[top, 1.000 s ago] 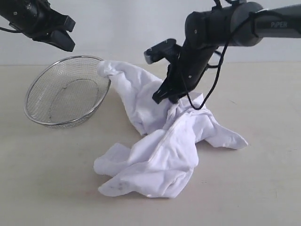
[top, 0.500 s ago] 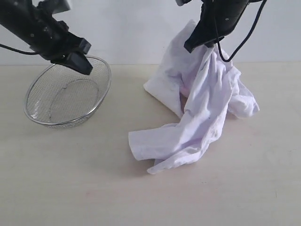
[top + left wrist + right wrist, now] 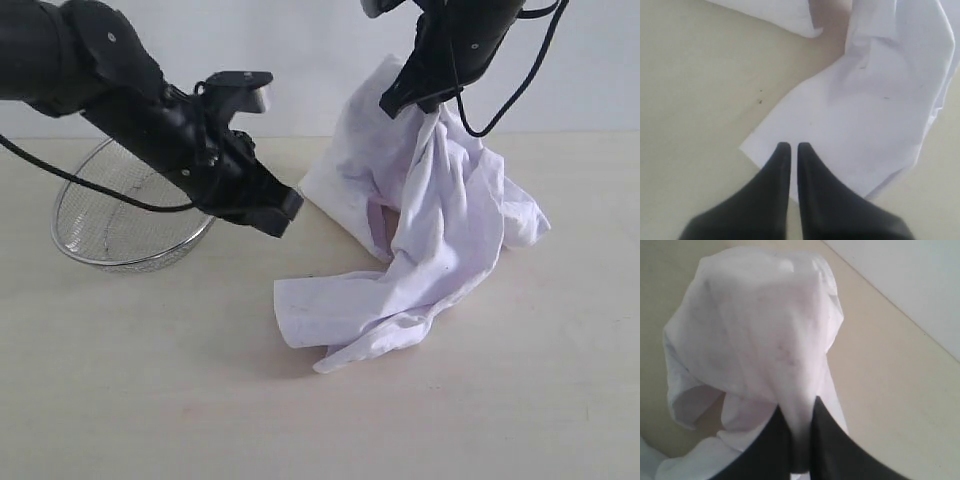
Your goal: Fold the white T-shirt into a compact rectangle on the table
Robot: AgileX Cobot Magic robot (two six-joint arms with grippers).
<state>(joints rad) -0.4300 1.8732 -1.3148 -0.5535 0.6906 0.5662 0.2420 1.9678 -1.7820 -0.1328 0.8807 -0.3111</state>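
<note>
One soft, rumpled white T-shirt (image 3: 440,230), right fingers (image 3: 832,452) clamped on it, left fingers (image 3: 772,177) together, beige table (image 3: 150,390)

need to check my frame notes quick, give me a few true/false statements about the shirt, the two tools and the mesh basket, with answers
1. The right tool is shut on the white T-shirt and holds part of it up in the air. True.
2. The left tool grips the shirt too. False: it is shut on nothing and apart from the cloth.
3. The shirt lies inside the mesh basket. False: it is outside the basket, on the right-arm side.
4. The shirt's lower part rests on the table. True.
5. The shirt is folded into a neat rectangle. False: it hangs bunched and crumpled.
</note>
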